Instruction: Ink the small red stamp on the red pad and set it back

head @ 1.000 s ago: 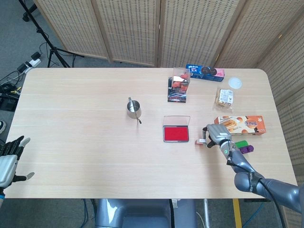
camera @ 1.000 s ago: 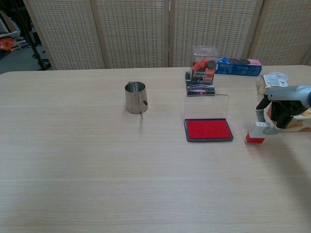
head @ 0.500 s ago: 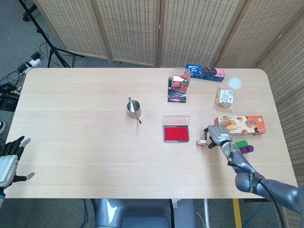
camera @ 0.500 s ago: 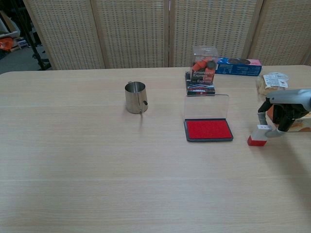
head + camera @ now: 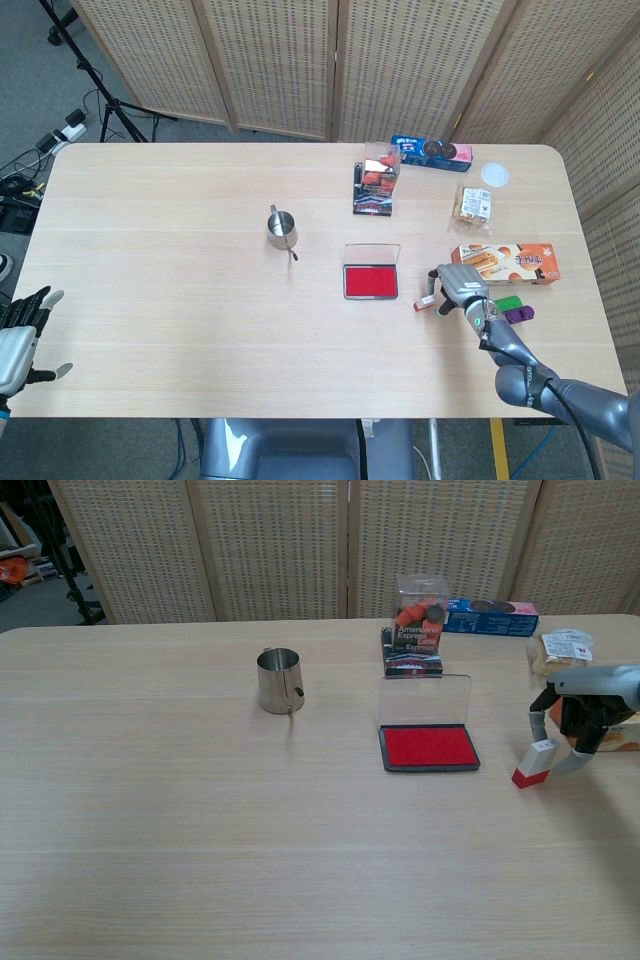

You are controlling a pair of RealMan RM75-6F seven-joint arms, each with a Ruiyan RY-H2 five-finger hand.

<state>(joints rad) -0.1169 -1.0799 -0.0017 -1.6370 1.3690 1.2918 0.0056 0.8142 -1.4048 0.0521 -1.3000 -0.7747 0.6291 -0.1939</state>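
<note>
The small red stamp (image 5: 533, 763), white on top with a red base, leans tilted on the table just right of the red ink pad (image 5: 428, 747), whose clear lid stands open. My right hand (image 5: 582, 718) reaches over it with a finger on either side, pinching its white top. From above, the stamp (image 5: 427, 298) shows at the fingertips of that right hand (image 5: 458, 284), a short gap right of the pad (image 5: 371, 282). My left hand (image 5: 20, 335) hangs off the table's near-left corner, fingers spread, holding nothing.
A steel cup (image 5: 281, 229) stands mid-table. Behind the pad are a clear box of orange pieces (image 5: 381, 170) and a blue cookie box (image 5: 432, 152). An orange snack box (image 5: 505, 263), a biscuit bag (image 5: 473, 204), and green (image 5: 510, 303) and purple (image 5: 520, 315) stamps crowd the right hand.
The stamp stood upright on the table a second ago; it has shifted slightly right and now tips over at an angle in the right hand's fingers. The left hand has not moved.
</note>
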